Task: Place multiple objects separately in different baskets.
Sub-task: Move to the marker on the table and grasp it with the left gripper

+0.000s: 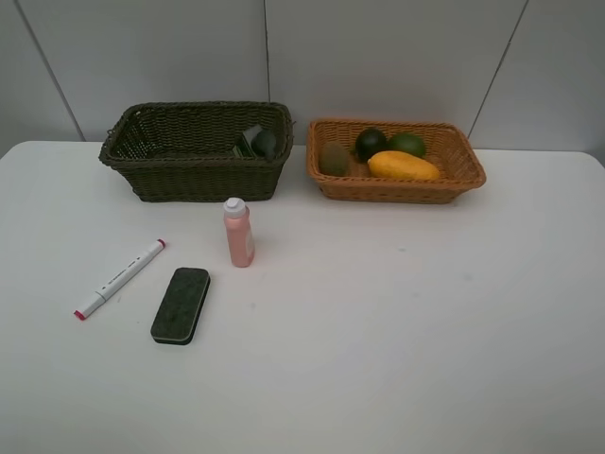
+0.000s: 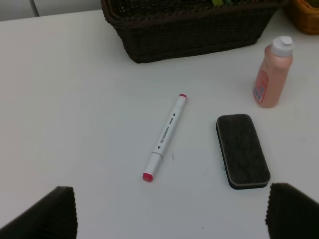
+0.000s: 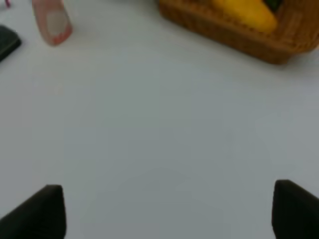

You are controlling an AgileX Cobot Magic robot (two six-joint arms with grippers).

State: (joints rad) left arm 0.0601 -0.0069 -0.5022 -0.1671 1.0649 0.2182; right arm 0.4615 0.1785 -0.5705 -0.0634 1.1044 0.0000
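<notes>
Left wrist, white marker (image 2: 164, 137) print illegible, pink bottle (image 2: 271, 74) label blurred, left gripper (image 2: 172, 211), right gripper (image 3: 169, 211) parted

High camera overlooks table (image 1: 397, 322); wrists share pink bottle (image 2: 273, 74).

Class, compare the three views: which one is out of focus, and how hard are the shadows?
Exterior high view: sharp and evenly lit, with only faint, soft shadows beside the pink bottle and black eraser. Left wrist view: also sharp, the print on the white marker showing as distinct marks. Right wrist view: blurred throughout, the weave of the orange-tan basket smeared.
</notes>
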